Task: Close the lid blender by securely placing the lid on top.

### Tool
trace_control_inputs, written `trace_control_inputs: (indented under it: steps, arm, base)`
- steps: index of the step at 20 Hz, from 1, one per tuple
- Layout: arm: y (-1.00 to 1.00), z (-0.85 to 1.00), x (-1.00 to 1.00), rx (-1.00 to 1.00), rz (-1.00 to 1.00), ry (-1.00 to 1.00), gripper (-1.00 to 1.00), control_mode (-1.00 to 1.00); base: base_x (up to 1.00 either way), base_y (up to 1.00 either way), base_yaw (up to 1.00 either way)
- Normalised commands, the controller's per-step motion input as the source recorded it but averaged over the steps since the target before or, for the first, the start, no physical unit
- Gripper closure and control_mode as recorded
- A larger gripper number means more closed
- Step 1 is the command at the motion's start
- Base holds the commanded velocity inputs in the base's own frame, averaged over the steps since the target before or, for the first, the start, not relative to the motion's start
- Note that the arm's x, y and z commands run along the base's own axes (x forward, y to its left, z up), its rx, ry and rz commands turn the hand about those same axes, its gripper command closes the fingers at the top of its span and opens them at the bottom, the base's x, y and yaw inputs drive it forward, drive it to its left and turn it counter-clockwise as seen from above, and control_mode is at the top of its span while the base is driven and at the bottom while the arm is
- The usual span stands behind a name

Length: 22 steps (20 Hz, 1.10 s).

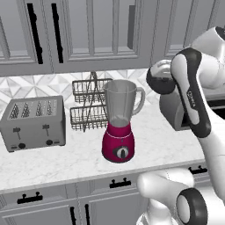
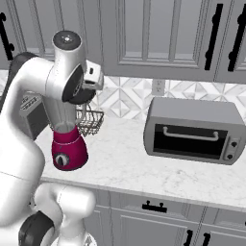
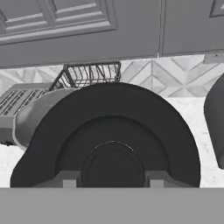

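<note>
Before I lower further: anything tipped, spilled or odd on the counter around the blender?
Nothing stands out. The blender stands upright on the counter, its jar mouth open; the hand view shows the lid in the tool. Toaster, wire rack and toaster oven sit squarely. No spills.

Even, soft, fairly bright rendered light falls from above, leaving only faint shadows on the pale marble table (image 1: pixel 57 162) beneath the blender (image 1: pixel 118 127) and toaster (image 1: pixel 33 123), no glare, mild pixel softness throughout, while the close black lid (image 3: pixel 109 135) looks dark and nearly featureless.
</note>
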Motion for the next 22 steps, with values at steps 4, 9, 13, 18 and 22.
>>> trace_control_inputs:
  steps: [4, 9, 13, 18, 22]
  arm:
    - [1.00, 0.09, 0.44, -0.21, 0.00, 0.05, 1.00, -1.00]
    - [0.67, -0.06, 0.01, -0.18, 0.01, -0.04, 1.00, -1.00]
    - [0.66, -0.22, 0.16, -0.17, 0.00, -0.01, 1.00, -1.00]
    - [0.53, -0.04, 0.30, -0.04, 0.00, 0.00, 1.00, -1.00]
    - [0.33, -0.18, 0.34, -0.02, 0.00, 0.01, 1.00, -1.00]
  base:
    - [0.00, 0.00, 0.00]
    - [0.00, 0.00, 0.00]
    - [0.00, 0.00, 0.00]
    - [0.00, 0.00, 0.00]
    - [0.00, 0.00, 0.00]
